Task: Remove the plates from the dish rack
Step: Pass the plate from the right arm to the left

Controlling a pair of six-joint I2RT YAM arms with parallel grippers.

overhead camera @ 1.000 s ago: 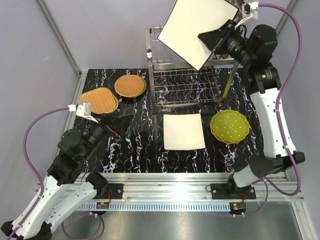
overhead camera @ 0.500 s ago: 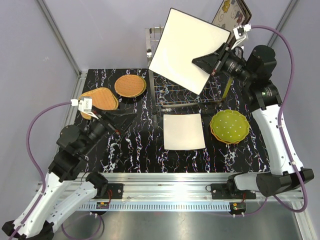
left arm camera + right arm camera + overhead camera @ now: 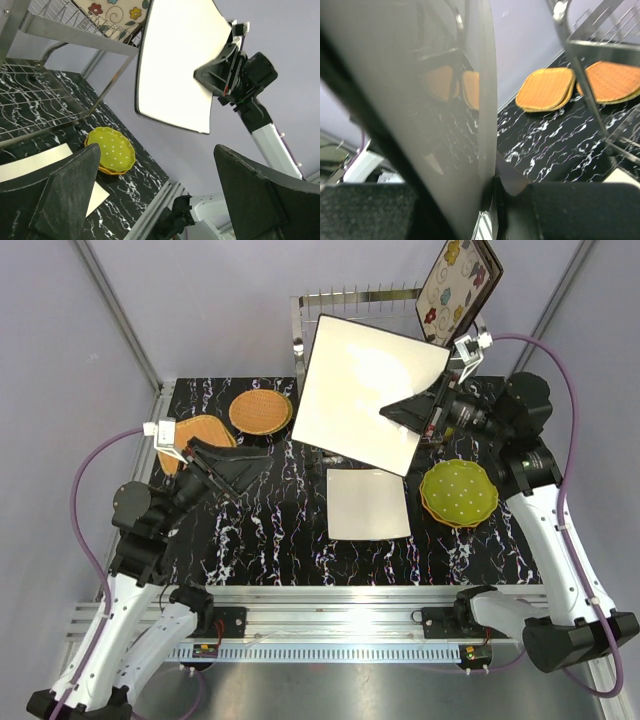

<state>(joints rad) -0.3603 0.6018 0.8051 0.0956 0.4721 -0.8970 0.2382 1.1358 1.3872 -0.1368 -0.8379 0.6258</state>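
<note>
Left arm is raised high with its elbow bent, its pincer [image 3: 250, 465] pointing right, jaws spread wide. Right arm rises tall, forearm turned left, its pincer [image 3: 395, 408] clamped on the edge of a tilted cream square plate [image 3: 350, 390]

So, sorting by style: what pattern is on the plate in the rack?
Plate: colourful flowers on cream; top external view.

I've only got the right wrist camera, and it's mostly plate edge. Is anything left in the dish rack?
Observer: One flower-patterned plate stands on edge in the dish rack top prongs.
Operator: Any cream plate down already?
Observer: Yes, a second cream square plate lies flat on the table before the rack, matching the held cream plate in your right gripper.
Operator: And the left arm?
Observer: Left gripper is open and empty.
</note>
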